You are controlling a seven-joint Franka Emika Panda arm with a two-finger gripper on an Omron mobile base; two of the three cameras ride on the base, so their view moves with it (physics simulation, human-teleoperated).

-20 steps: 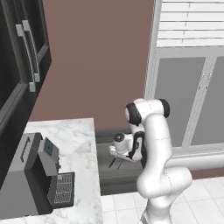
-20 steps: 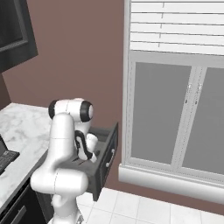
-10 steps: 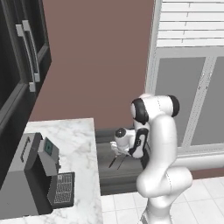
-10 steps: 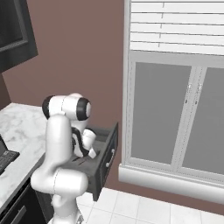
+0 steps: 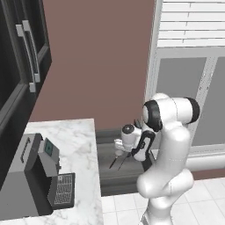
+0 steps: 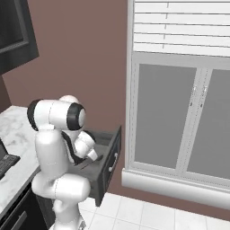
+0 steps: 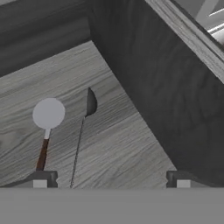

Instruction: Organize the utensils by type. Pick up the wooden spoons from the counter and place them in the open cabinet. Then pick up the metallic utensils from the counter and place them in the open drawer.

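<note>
My gripper (image 7: 111, 179) hangs open just above the open drawer (image 7: 144, 144), with nothing between its fingertips (image 7: 39, 180). Two slim utensils lie loose side by side on the drawer's grey floor. One has a pale round head (image 7: 48, 113) and a reddish-brown handle. The other is a dark grey metallic utensil (image 7: 89, 103) with a thin handle. In the left base view the gripper (image 5: 119, 145) sits over the same utensils (image 5: 117, 158) in the drawer (image 5: 110, 178). In the right base view the gripper (image 6: 92, 155) points down into the drawer (image 6: 112, 155), right of the counter (image 5: 79, 132).
A grey coffee machine (image 5: 35, 176) stands on the marble counter's near left. Black glossy cabinets (image 5: 22, 66) hang at upper left. A tall window with a sill (image 6: 179, 117) fills the wall right of the drawer. The drawer's side wall (image 7: 166, 100) rises close to my right finger.
The hand has lifted slightly from the drawer floor and the upper arm has swung right. The jaws stay wide open and the utensils lie still.
</note>
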